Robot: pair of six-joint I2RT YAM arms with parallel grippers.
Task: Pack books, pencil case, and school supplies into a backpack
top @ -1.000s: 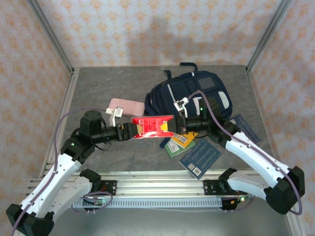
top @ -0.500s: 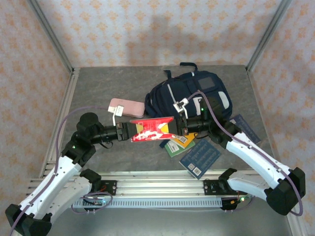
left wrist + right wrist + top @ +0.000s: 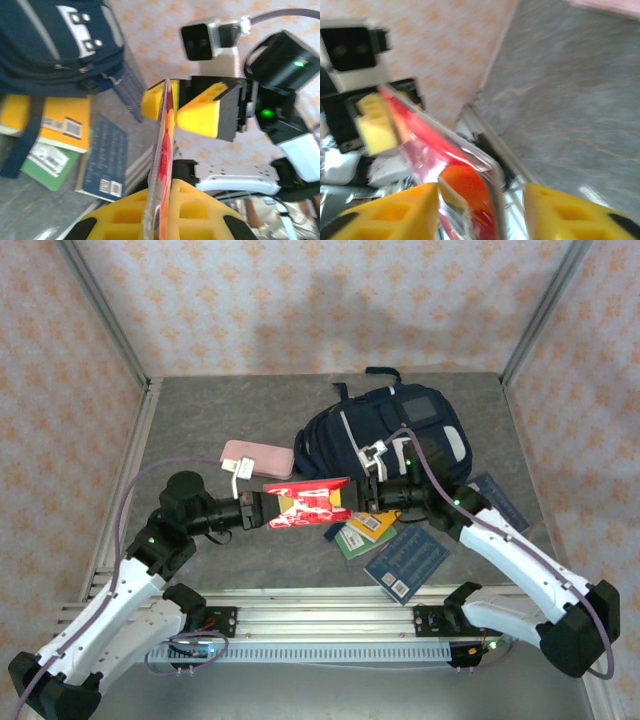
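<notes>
A bright red packet of school supplies (image 3: pixel 310 502) hangs above the table between my two grippers. My left gripper (image 3: pixel 268 508) is shut on its left end; seen edge-on, the packet (image 3: pixel 162 165) is pinched between the yellow pads (image 3: pixel 210 215). My right gripper (image 3: pixel 358 498) stands open around the other end, with a gap beside the packet (image 3: pixel 462 175). The navy backpack (image 3: pixel 390 430) lies behind. A pink pencil case (image 3: pixel 258 457) lies to its left. An orange-yellow book (image 3: pixel 372 523), a green book (image 3: pixel 350 540) and a dark blue book (image 3: pixel 405 560) lie below the backpack.
Another dark blue flat item (image 3: pixel 495 498) lies right of the backpack, partly under my right arm. A metal rail (image 3: pixel 320 605) runs along the near table edge. Patterned walls close in the back and sides. Bare grey tabletop (image 3: pixel 190 420) stretches at the back left.
My left gripper has closed on the red packet's left end. My right gripper, shut on the right end before, has opened. The packet has stayed between the two arms.
</notes>
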